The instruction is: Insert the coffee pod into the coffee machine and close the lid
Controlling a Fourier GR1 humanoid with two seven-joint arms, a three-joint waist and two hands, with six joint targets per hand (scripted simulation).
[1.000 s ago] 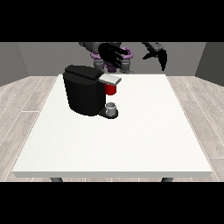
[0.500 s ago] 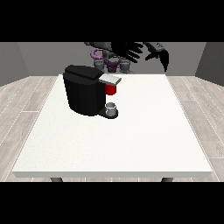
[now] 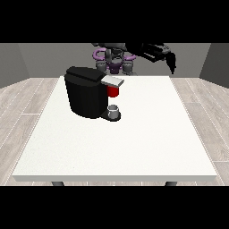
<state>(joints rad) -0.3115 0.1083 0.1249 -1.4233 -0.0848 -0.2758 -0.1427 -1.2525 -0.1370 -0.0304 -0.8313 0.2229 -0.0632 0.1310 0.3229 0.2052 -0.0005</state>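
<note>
Pod: no grey pod plainly shows on its own; a small grey thing (image 3: 114,110) sits on the coffee machine's base, under a red thing at the machine (image 3: 113,91).
Coffee machine (image 3: 86,93): black, toward the table's (image 3: 134,143) far left corner.
Handling: probably light, stiff, smooth-sided; best pinched at its rim.
Hand at the view's right (image 3: 170,60): raised beyond the far edge, fingers hanging down, holding nothing.
Other hand: cannot tell.

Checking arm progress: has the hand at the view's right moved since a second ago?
Yes. The hand at the view's right moved rightward, farther from the coffee machine.
</note>
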